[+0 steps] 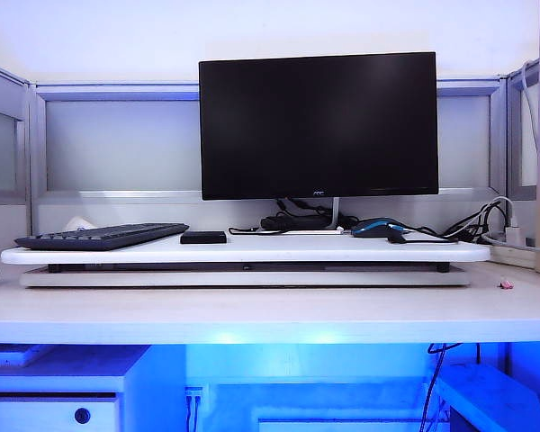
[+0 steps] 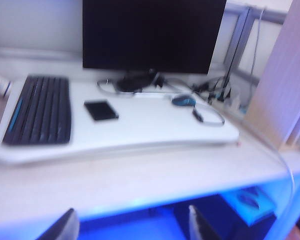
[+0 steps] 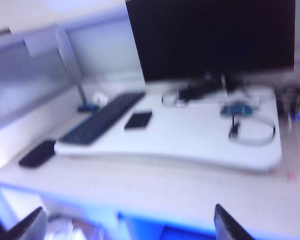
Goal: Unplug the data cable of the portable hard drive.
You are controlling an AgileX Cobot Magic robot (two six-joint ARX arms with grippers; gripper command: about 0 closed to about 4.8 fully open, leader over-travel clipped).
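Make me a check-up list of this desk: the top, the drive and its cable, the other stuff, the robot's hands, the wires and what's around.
Surface: white riser on a pale desk.
Job's things: drive lies flat beside the keyboard; cable lies looped near the mouse, its plug apart from the drive.
Clutter: black monitor, keyboard, mouse, a dark pad off the riser's keyboard end.
Grippers: left end effector and right end effector both open, holding nothing, back from the desk's near edge; neither shows in the exterior view.
Cables: a tangle behind the monitor stand and by the wall.
Surroundings: grey partition panels; blue light under the desk.
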